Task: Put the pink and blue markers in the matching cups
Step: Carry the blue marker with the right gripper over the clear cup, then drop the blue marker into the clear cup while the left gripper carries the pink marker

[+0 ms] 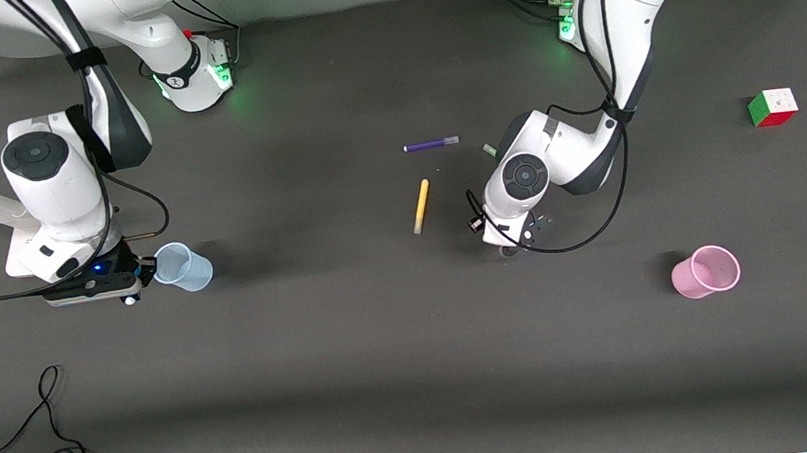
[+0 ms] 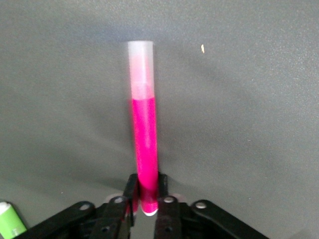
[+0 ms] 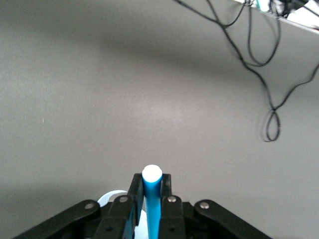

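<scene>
My left gripper (image 1: pixel 508 245) is low over the middle of the table, shut on one end of the pink marker (image 2: pixel 143 144). In the left wrist view (image 2: pixel 147 191) the marker reaches out from the fingers with its pale cap at the outer end. The arm hides it in the front view. The pink cup (image 1: pixel 706 272) stands upright nearer the front camera, toward the left arm's end. My right gripper (image 1: pixel 140 278) is at the rim of the upright pale blue cup (image 1: pixel 182 267). In the right wrist view (image 3: pixel 152 186) it is shut on the blue marker (image 3: pixel 152 199), white tip outward, with the cup's rim (image 3: pixel 110 197) beside the fingers.
A purple marker (image 1: pixel 431 144) and a yellow marker (image 1: pixel 421 205) lie mid-table. A green marker's tip (image 1: pixel 490 149) shows by the left arm, also in the left wrist view (image 2: pixel 10 221). A colour cube (image 1: pixel 772 108) sits toward the left arm's end. Black cables (image 1: pixel 56 448) lie near the front edge.
</scene>
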Robot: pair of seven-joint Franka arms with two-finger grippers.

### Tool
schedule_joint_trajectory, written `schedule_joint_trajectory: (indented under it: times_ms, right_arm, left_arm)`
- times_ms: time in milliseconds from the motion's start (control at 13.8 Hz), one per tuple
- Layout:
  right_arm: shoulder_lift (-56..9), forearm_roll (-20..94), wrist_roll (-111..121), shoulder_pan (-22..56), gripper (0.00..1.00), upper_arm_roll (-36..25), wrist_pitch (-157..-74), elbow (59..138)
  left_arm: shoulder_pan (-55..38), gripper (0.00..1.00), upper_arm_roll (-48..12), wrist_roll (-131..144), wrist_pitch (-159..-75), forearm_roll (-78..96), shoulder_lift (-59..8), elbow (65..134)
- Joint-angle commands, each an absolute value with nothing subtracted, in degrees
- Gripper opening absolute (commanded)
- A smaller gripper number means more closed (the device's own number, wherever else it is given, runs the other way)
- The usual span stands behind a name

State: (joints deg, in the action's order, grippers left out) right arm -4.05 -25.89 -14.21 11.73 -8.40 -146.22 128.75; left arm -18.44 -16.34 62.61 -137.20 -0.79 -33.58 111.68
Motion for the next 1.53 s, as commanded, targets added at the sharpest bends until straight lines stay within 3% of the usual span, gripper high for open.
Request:
schedule_joint_trajectory:
  times_ms: [0, 218, 364, 436, 509, 727, 1018, 1164, 1455]
  right_arm:
    - [-6.2, -27.1, -15.6, 12.7, 0.0, -8.7, -150.0, 130.2]
    - [-6.9, -27.1, -19.9, 13.1, 0.0, -8.6, -149.9, 130.4]
    - [-7.2, -27.1, -19.9, 13.1, 0.0, -8.6, -149.9, 130.4]
    - [-7.2, -27.1, -20.0, 13.1, 0.25, -8.6, -149.9, 130.4]
    - [-7.2, -27.1, -20.0, 13.0, 0.99, -8.6, -149.9, 130.3]
    - [-6.2, -26.7, -20.2, 13.0, 1.0, -8.6, -148.7, 130.2]
    - [-2.4, -25.3, -20.0, 13.2, 1.0, -7.8, -140.9, 128.3]
    - [0.1, -15.9, -19.1, 13.3, 1.0, -4.8, -131.7, 123.9]
    - [1.0, -4.4, -17.5, 13.2, 1.0, -2.7, -106.1, 106.4]
  left_arm:
    - [-18.8, 0.0, -15.7, 63.0, -135.8, -0.5, -32.2, 112.0]
    - [-18.0, 0.0, -15.6, 62.6, -128.3, -0.6, -29.7, 108.7]
    - [-16.4, 0.0, -15.6, 62.1, -116.3, -0.6, -28.0, 101.9]
    - [-15.1, 0.0, -15.6, 61.1, -109.6, -0.8, -27.8, 97.3]
    - [-13.6, 0.0, -15.4, 58.3, -102.2, -0.8, -27.8, 91.9]
    - [-5.0, 0.0, -15.5, 43.2, -84.3, -0.5, -27.9, 79.7]
    - [7.4, 0.0, -15.6, 25.8, -81.0, -0.4, -28.6, 77.9]
    - [13.9, 0.0, -15.5, 17.3, -81.1, 4.2, -30.1, 78.0]
    - [19.8, 0.0, -15.5, 9.3, -82.3, 7.0, -35.0, 77.7]
